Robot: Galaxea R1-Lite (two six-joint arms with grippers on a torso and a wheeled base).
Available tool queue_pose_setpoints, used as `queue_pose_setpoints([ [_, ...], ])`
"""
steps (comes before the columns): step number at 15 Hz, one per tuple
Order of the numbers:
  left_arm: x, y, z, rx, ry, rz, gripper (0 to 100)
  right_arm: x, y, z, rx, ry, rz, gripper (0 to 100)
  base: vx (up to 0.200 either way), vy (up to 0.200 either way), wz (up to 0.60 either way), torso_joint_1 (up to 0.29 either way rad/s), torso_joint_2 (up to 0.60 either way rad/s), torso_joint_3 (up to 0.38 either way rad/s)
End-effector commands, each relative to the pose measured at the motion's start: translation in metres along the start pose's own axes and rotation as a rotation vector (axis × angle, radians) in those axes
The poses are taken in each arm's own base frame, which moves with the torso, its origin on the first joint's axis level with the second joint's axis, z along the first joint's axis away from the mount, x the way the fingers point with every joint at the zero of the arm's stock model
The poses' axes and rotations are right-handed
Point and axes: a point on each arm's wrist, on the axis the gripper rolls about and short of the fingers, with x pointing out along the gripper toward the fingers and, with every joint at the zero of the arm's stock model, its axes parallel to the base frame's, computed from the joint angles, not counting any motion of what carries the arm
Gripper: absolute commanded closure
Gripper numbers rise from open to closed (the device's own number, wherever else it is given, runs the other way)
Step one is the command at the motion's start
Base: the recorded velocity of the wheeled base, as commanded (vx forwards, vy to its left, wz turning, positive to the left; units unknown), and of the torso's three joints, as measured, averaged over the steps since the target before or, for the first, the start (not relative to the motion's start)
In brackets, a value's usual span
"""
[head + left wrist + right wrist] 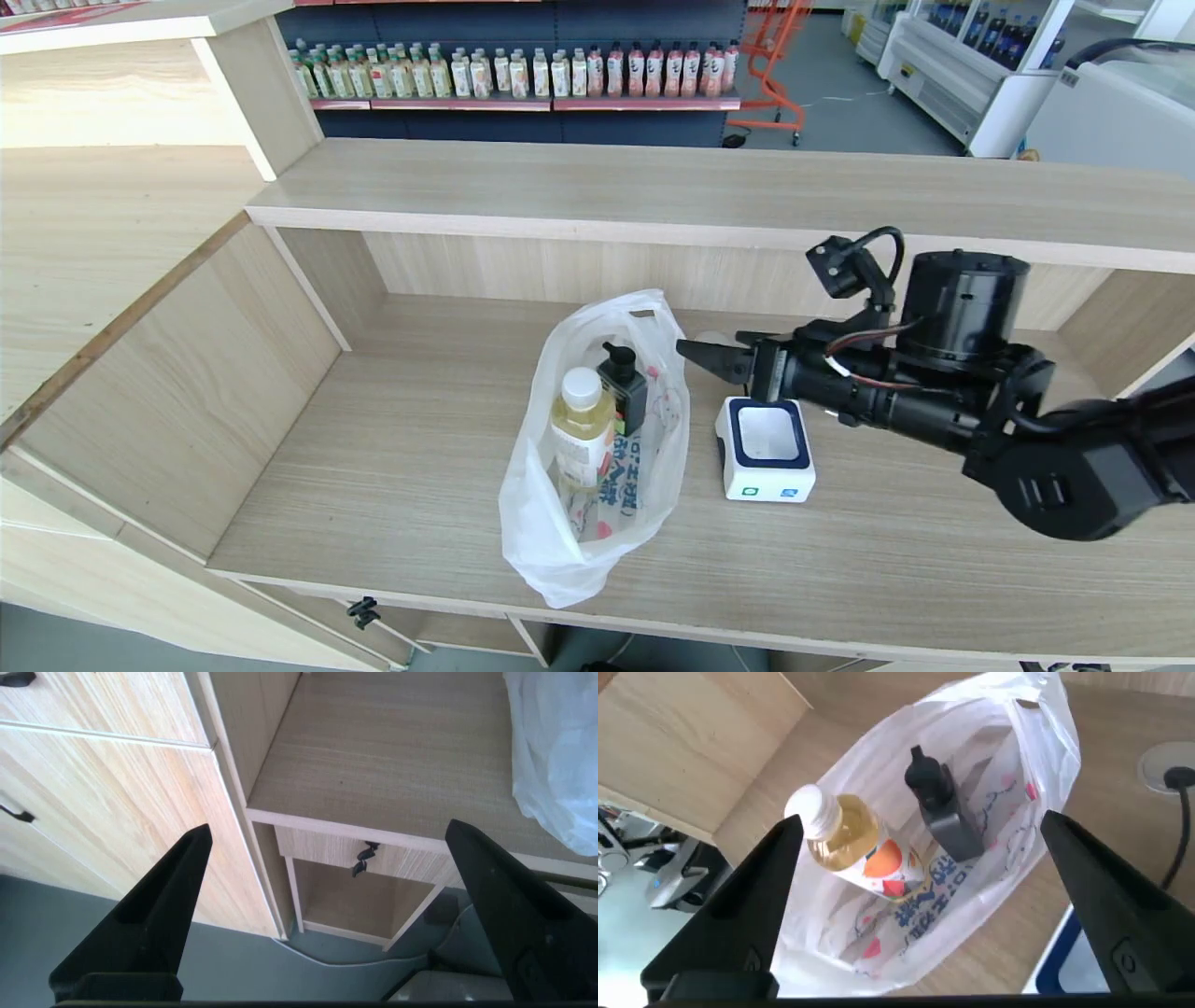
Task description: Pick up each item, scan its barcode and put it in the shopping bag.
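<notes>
A white plastic shopping bag (597, 523) stands open on the wooden counter. Inside it are a yellow drink bottle (583, 425) with a white cap and a black pump bottle (624, 383). The right wrist view looks down into the bag (878, 943) at the yellow bottle (850, 835) and the black pump bottle (943, 812). My right gripper (711, 359) hangs open and empty just right of the bag's rim, above the white barcode scanner (766, 448). My left gripper (327, 915) is open and empty, raised beside the counter's front edge.
The counter (373, 485) has a side wall on the left and a raised shelf (653, 187) behind. A round cable hole (1169, 767) lies to the right of the bag. Below the counter front are a drawer with a black key (363, 857) and cabinet doors.
</notes>
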Motion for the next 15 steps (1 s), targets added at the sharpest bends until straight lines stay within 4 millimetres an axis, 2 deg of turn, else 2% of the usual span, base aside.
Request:
queue_pose_setpoints([
  [1,0.000,0.000,0.000,0.000,0.000,0.001,0,-0.162,0.011,-0.020,-0.085,0.002,-0.192,0,0.000,0.000,0.00,0.000,0.00,0.000],
  [3,0.000,0.000,0.000,0.000,0.000,-0.001,0,-0.236,0.029,-0.061,-0.068,0.072,-0.395,0,0.000,0.000,0.00,0.000,0.00,0.000],
  [4,0.000,0.000,0.000,0.000,0.000,0.001,0,-0.246,0.032,-0.071,-0.067,0.088,-0.445,0,0.000,0.000,0.00,0.000,0.00,0.000],
  [5,0.000,0.000,0.000,0.000,0.000,0.001,0,-0.288,0.046,-0.126,-0.069,0.105,-0.680,0,0.000,0.000,0.00,0.000,0.00,0.000],
  [6,0.000,0.000,0.000,0.000,0.000,0.001,0,-0.301,0.054,-0.135,-0.091,0.023,-0.731,0,0.000,0.000,0.00,0.000,0.00,0.000],
  [9,0.000,0.000,0.000,0.000,0.000,0.001,0,-0.318,0.066,-0.156,-0.128,-0.067,-0.701,0,0.000,0.000,0.00,0.000,0.00,0.000],
  [12,0.000,0.000,0.000,0.000,0.000,0.001,0,-0.324,0.072,-0.161,-0.179,-0.174,-0.750,0,0.000,0.000,0.00,0.000,0.00,0.000],
  [15,0.000,0.000,0.000,0.000,0.000,0.001,0,-0.324,0.072,-0.161,-0.176,-0.180,-0.750,0,0.000,0.000,0.00,0.000,0.00,0.000],
])
